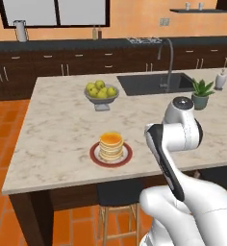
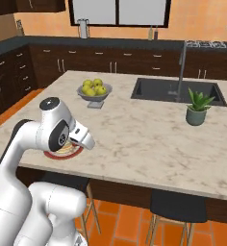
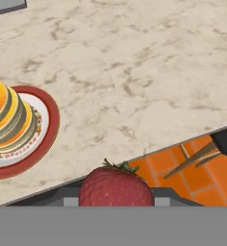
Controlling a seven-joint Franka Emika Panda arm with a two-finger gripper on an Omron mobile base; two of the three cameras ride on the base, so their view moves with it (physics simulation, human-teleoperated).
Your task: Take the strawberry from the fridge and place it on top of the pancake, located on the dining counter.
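Note:
In the hand view the dark-red strawberry (image 3: 116,185) with its green leaves sits low in the middle, and my gripper (image 3: 116,194) is shut on it, hovering just off the near edge of the dining counter (image 3: 134,72). The pancake (image 3: 7,120) stack on its red-brown plate (image 3: 49,129) lies to the left of the berry in that view. From the base, the pancake (image 1: 110,145) stands near the counter's front edge (image 1: 62,120), left of my folded arm. In the right base view the arm hides most of the plate (image 2: 62,153). The fridge is out of view.
A bowl of yellow-green fruit (image 1: 102,91) (image 2: 94,90) stands behind the pancake. Farther right are the sink (image 1: 154,82) (image 2: 178,90) with its tall tap, a potted plant (image 1: 201,93) (image 2: 198,108) and a soap bottle (image 1: 220,79). Stools (image 1: 120,192) (image 2: 175,204) stand under the front edge.

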